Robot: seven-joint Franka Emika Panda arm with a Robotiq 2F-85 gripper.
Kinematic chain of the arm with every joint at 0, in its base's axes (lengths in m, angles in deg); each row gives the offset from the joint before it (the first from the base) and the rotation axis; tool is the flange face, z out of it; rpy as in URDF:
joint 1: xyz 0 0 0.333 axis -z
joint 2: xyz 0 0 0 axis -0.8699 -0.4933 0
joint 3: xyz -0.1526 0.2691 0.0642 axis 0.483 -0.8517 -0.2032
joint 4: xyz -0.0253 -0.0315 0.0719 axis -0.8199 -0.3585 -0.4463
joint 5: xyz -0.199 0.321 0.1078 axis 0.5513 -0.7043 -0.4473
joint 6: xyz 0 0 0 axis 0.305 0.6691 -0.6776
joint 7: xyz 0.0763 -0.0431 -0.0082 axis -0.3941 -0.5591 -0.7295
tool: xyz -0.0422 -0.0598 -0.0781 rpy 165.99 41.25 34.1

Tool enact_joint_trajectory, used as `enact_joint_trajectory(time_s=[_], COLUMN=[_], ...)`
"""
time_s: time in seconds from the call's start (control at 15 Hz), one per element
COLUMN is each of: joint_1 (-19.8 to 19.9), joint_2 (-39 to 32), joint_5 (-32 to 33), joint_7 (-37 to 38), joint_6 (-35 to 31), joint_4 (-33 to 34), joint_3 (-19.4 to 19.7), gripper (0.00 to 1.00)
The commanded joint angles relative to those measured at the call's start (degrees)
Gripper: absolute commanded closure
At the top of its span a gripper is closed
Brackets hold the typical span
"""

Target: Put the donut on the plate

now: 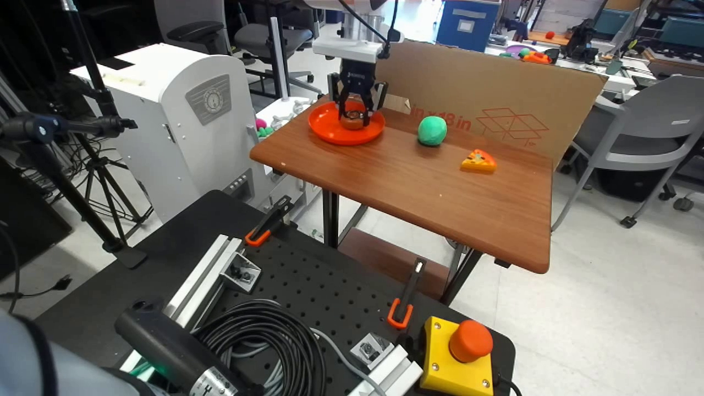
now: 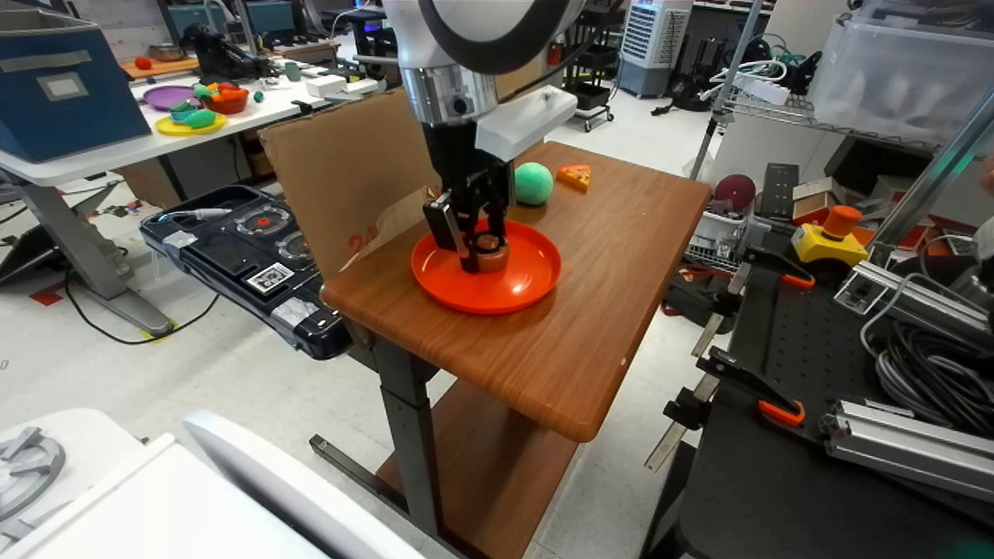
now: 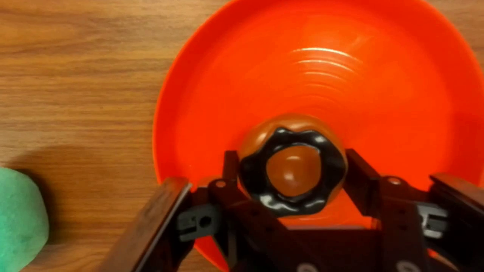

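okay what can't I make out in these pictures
Donut: underside hidden by its own body in all views.
Plate: part of its rim behind the tool, wrist view.
Green ball: cut off by the wrist view's left edge.
Label on the blue bin: too small to read in both exterior views.

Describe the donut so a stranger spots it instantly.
Find the brown wooden table, backed by cardboard, with a round orange-red plate on it. Inside that plate's outline, between the gripper's open fingers, is the donut. Unlike the plain green ball and orange pizza-like wedge, it is brown with a glossy black, wavy-edged top.
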Motion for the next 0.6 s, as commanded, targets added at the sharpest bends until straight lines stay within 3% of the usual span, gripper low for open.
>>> enact_joint_trajectory(time_s=[0.0, 0.33, 0.4, 0.53], joint_1=[-1.2, -2.0, -1.5, -1.5], joint_2=[2.8, 11.4, 5.7, 8.7], joint_5=[0.8, 0.1, 0.1, 0.1], joint_7=[-0.1, 3.3, 1.1, 2.3], joint_6=[0.5, 1.8, 0.5, 1.2], joint_4=[-2.7, -12.7, -6.3, -9.8], joint_3=[0.6, 0.8, 0.1, 0.1], gripper=[0.02, 0.0, 0.0, 0.0])
